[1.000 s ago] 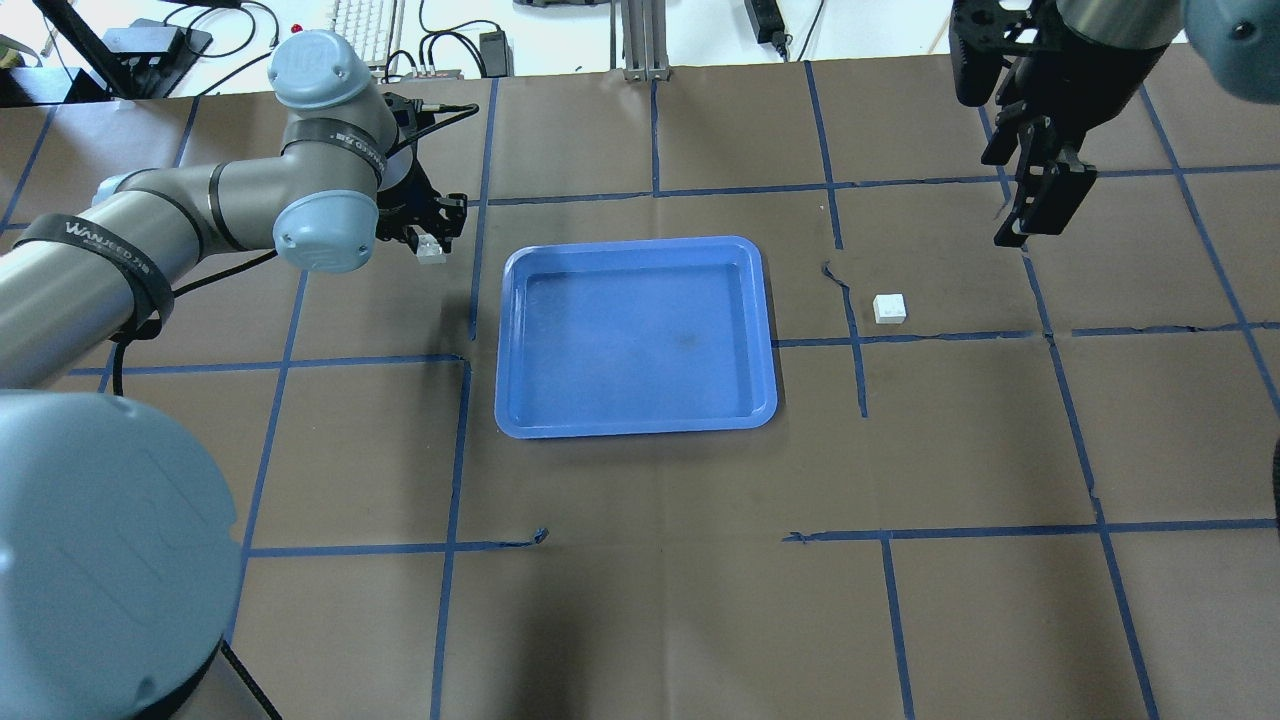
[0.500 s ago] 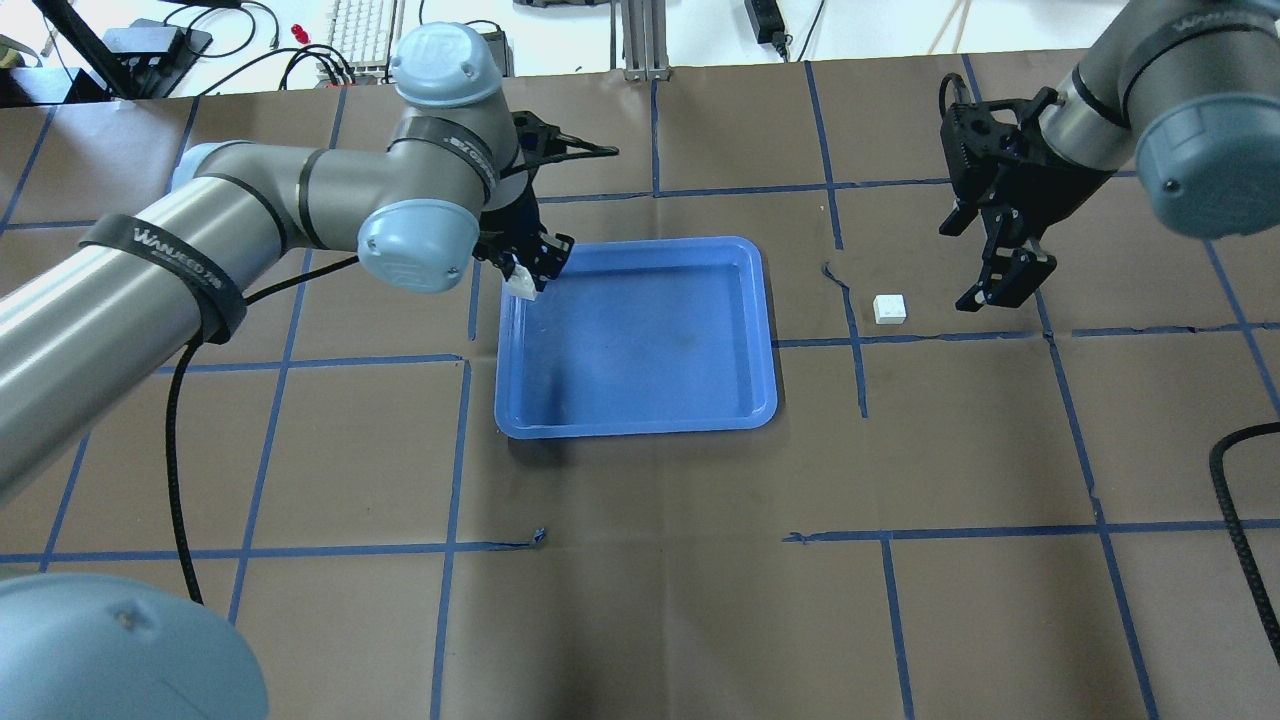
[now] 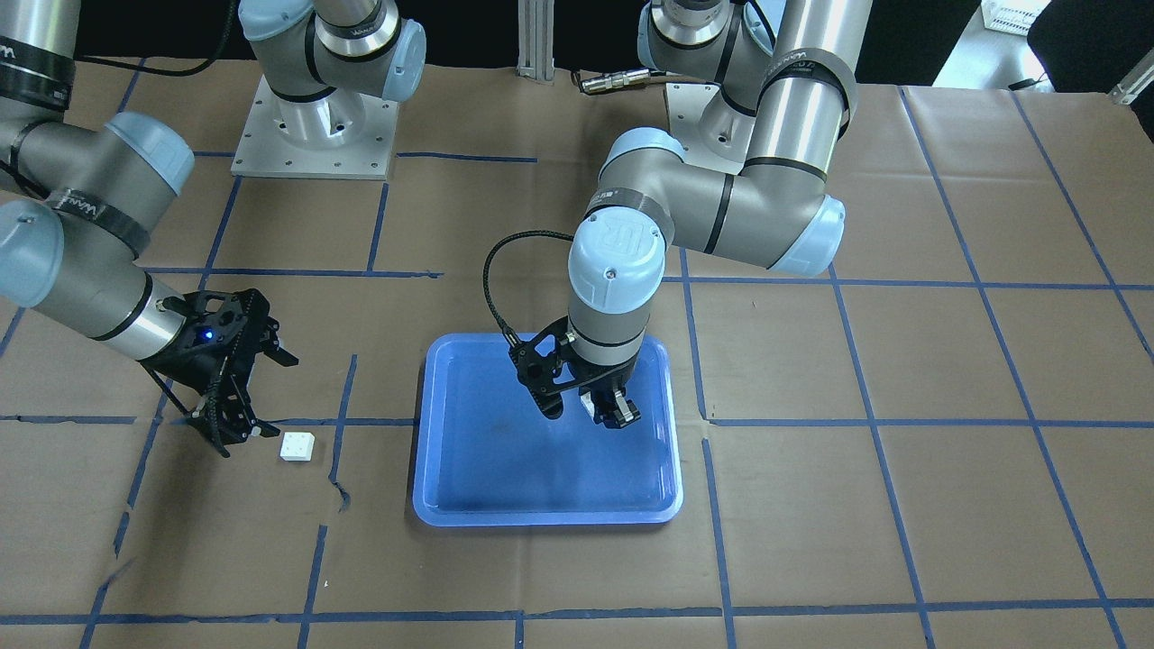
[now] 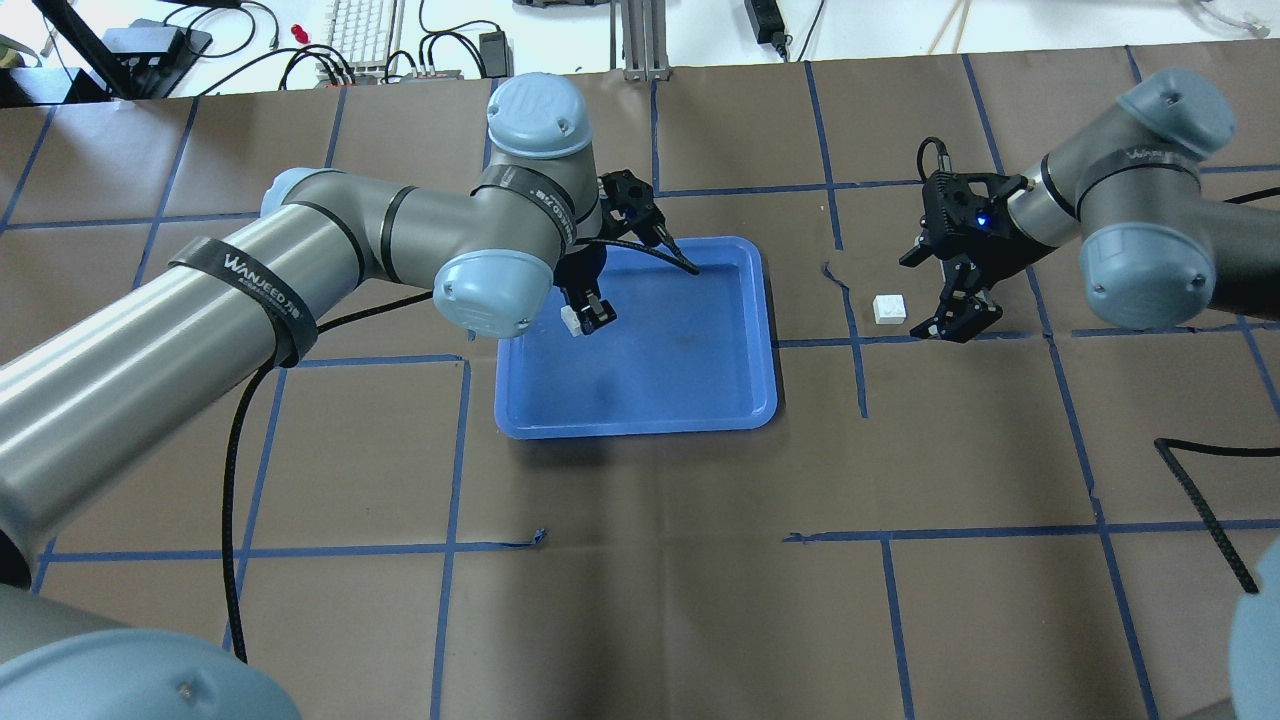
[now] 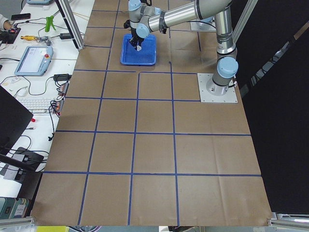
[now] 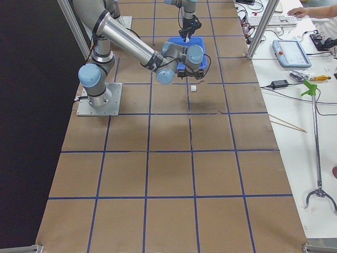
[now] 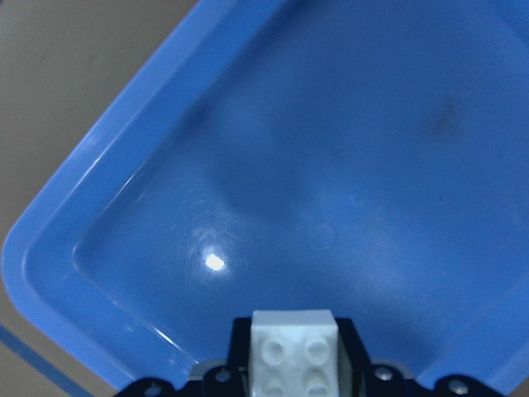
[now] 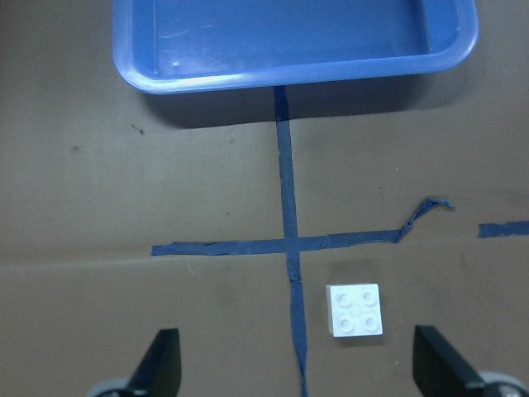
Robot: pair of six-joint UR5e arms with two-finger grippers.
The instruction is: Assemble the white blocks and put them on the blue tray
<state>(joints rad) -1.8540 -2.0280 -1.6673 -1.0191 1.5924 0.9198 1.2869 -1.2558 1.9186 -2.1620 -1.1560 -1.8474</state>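
left claw (image 4: 584, 318) hangs over the blue tray (image 4: 640, 428), clamped on one white block (image 7: 293, 351). the other white block (image 4: 889, 308) lies on the brown surface (image 4: 650, 600) off the tray's right side. right claw (image 4: 960, 322) sits just beyond it, fingers wide apart. the left arm's strap (image 4: 262, 283) reads "wanjeed".

Grey tubular arms (image 4: 330, 240), pale-blue joint caps (image 4: 535, 115), black cables (image 3: 487, 273), black fingers (image 8: 161, 364)

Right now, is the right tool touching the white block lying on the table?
Apart. The right wrist view shows the right tool open, with the white block lying below its fingers and a clear gap on either side.
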